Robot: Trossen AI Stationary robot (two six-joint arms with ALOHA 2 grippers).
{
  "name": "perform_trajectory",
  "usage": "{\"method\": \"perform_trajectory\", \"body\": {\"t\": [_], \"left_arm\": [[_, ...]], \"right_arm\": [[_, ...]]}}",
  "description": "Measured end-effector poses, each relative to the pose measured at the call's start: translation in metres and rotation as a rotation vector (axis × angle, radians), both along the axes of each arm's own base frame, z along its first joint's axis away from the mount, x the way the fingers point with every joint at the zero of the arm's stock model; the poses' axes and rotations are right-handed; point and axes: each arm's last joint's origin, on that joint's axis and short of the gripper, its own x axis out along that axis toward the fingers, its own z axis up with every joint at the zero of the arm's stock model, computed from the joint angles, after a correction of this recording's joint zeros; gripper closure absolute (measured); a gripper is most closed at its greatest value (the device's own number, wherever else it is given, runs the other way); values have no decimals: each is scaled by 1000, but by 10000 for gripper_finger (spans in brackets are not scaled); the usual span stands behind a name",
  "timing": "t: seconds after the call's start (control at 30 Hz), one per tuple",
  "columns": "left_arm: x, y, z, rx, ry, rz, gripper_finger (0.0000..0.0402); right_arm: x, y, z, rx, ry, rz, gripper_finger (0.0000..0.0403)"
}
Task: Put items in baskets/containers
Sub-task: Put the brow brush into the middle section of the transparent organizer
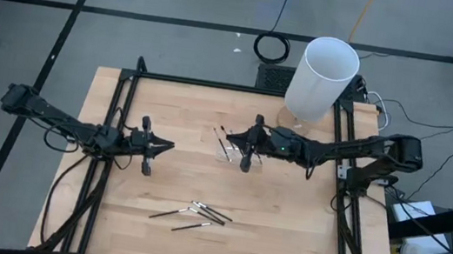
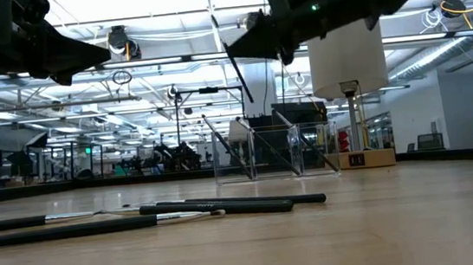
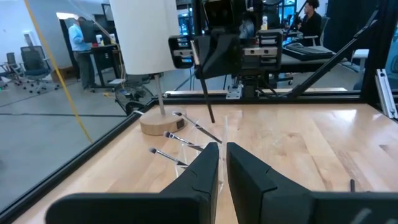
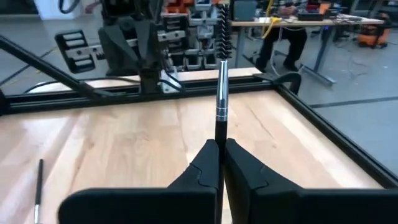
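My right gripper [image 1: 234, 135] is shut on one thin dark stick [image 4: 221, 93] and holds it steeply slanted over the clear tray [image 2: 316, 146] at mid-table. The tray holds a few more sticks [image 3: 180, 138], which lean on its wall with their pale tips poking out. Several sticks [image 1: 198, 212] lie flat on the wood nearer the front edge. My left gripper [image 1: 170, 146] hovers left of the tray, pointing at it, with its fingers [image 3: 205, 165] almost together and nothing between them. My right gripper pinches the stick's dark handle [image 4: 219, 134] between its two fingertips, just behind the silver ferrule. The fingers come level from the table's right, and the stick stands steeply across their tips. It is lifted clear, slanting [image 2: 240, 76] above the tray.
A tall white cylinder [image 1: 323, 74] on a round wooden base [image 3: 155, 123] stands at the far right, just behind the tray. A black frame [image 1: 214, 84] rims the tabletop. Bare wood lies between the tray and the loose sticks.
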Motion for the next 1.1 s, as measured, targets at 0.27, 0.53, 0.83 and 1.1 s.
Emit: {"method": "perform_trajectory", "body": {"t": [0.27, 0.53, 0.83, 1.1], "left_arm": [[0, 0, 0, -1, 0, 6, 360], [0, 0, 1, -7, -10, 6, 360], [0, 0, 3, -12, -28, 7, 360], [0, 0, 3, -4, -27, 8, 360]], "right_arm": [[-23, 4, -30, 12, -69, -85, 403], [-34, 5, -43, 45, -65, -176, 403], [-33, 17, -54, 13, -12, -275, 403], [-25, 18, -70, 27, -41, -297, 403]]}}
